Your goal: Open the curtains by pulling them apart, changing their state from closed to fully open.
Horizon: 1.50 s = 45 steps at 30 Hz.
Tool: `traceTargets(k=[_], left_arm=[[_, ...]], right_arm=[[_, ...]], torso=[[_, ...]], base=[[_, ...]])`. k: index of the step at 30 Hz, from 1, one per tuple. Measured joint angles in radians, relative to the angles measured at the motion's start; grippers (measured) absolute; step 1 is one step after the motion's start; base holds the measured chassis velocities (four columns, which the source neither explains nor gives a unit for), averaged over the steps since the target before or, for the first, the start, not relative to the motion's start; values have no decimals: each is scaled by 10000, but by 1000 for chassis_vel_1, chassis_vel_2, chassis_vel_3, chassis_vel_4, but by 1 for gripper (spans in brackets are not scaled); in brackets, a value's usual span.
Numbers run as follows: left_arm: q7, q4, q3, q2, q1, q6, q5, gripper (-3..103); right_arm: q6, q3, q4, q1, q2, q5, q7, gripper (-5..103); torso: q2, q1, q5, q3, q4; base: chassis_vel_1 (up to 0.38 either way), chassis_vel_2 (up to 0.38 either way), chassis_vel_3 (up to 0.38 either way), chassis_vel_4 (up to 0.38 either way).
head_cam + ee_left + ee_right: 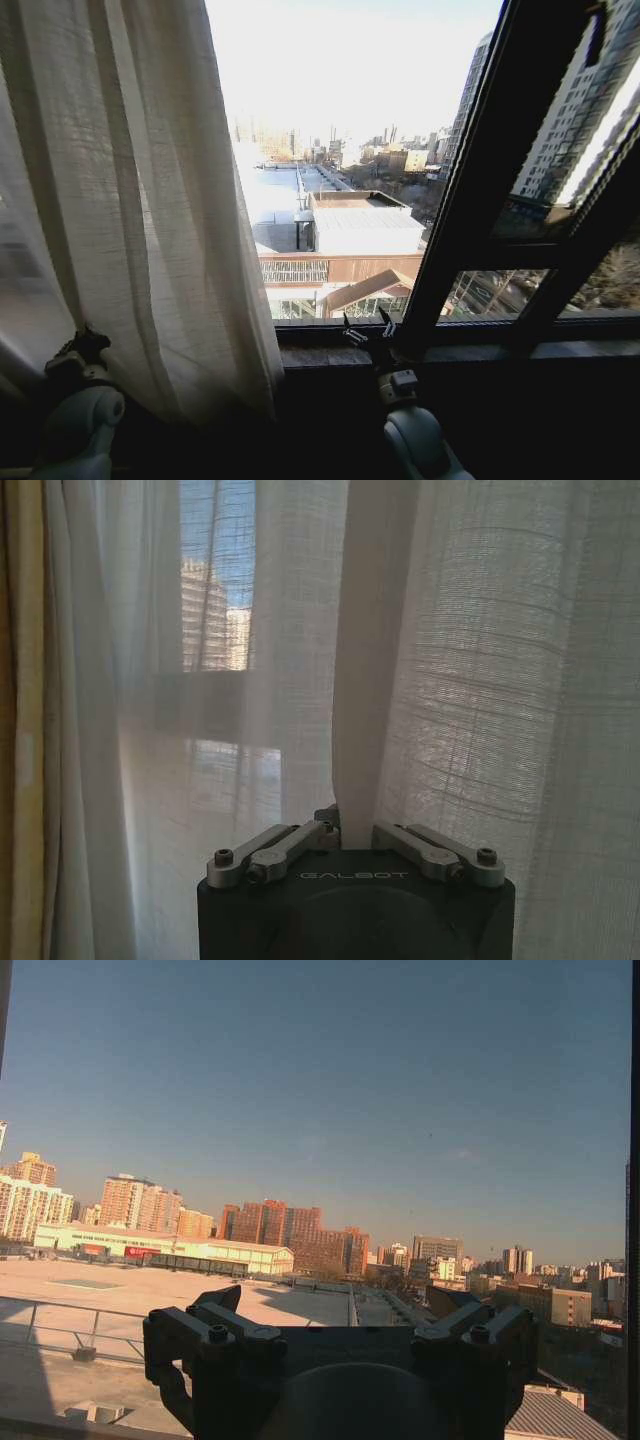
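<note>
The tall sheer white pleated curtains (130, 200) hang bunched at the window's left, leaving the dark-framed glass bare, so the opening looks nearly finished. The left gripper (355, 825) is clamped on a fold; the right gripper (368, 328) rests spread and empty by the sill.

A dark window frame (470, 190) slants across the glass above a stone sill (480, 352). Outside lie a flat white roof (270, 195), a brown-walled building (340, 268) below it, and tall towers (580, 110) under a bright sky (350, 60).
</note>
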Motion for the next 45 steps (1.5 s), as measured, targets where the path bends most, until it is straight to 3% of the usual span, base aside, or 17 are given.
traceTargets(k=[1, 3, 5, 6, 9, 10, 12, 16, 17, 19, 21, 25, 28, 42, 45], left_arm=[[468, -230, 146, -90, 139, 12, 15, 6], [813, -394, 247, -154, 238, 25, 49, 6], [1966, -843, 557, -404, 561, 29, 395, 16], [1966, -843, 557, -404, 561, 29, 395, 16], [2767, -1482, 1076, -782, 1023, 232, 628, 32], [2808, -1559, 1164, -821, 1084, 274, 633, 38], [2875, -1684, 1365, -873, 1218, 350, 702, 38], [2981, -1427, 1824, -625, 1093, 381, 837, 59], [2981, -1427, 1824, -625, 1093, 381, 837, 59], [2979, -946, 2045, -255, 712, 370, 818, 70], [2972, -751, 2133, -110, 546, 362, 763, 70], [2975, -46, 2625, 388, -215, 321, 478, 92], [2976, 374, 2878, 537, -655, 190, 425, 98], [2881, 2929, 3790, 979, -2979, -450, 310, 103], [2502, 3202, 3969, 963, -3324, -496, 248, 95]], right_arm=[[1, -1, -13, 18, -6, 0, -1, 100], [1, -2, -18, 25, -9, 1, -1, 100], [10, 21, -19, 27, -17, 18, -2, 100], [10, 21, -19, 27, -17, 18, -2, 100], [93, 130, -62, -33, -43, 108, -2, 100], [110, 144, -71, -48, -47, 141, -2, 100], [143, 164, -92, -69, -51, 197, -2, 100], [215, 172, -176, -91, -32, 236, -22, 100], [215, 172, -176, -91, -32, 236, -22, 100], [234, 117, -252, -57, 6, 233, -91, 100], [235, 93, -270, -25, 12, 229, -118, 100], [234, 30, -316, 136, -32, 221, -164, 100], [221, 28, -340, 194, -47, 216, -169, 100], [198, 6, -403, 166, -29, -20, -172, 100], [196, 10, -370, 128, -21, -54, -163, 100]], torso=[[0, 0, -1, 0, -4], [-1, 0, 0, 0, -4], [0, 0, 4, 0, -3], [0, 0, 4, 0, -3], [0, 0, 3, -1, -3], [0, 0, 4, 0, -2], [0, 0, 4, 0, -2], [0, -1, 4, -1, -2], [0, -1, 4, -1, -2], [0, -1, 3, 0, -2], [0, 0, 3, 0, -1], [0, 0, 1, 0, -2], [0, 0, 2, 0, -3], [0, 0, 2, 0, -2], [0, 0, 2, 1, -2]], base=[[0, 0, 0, 0], [0, 0, 0, 0], [0, 0, 0, 0], [0, 0, 0, 0], [0, 0, 0, 0], [0, 0, 0, 0], [0, 0, 0, 0], [0, 0, 0, 0], [0, 0, 0, 0], [0, 0, 0, 0], [0, 0, 0, 0], [0, 0, 0, 0], [0, 0, 0, 0], [0, 0, 0, 0], [0, 0, 0, 0]])
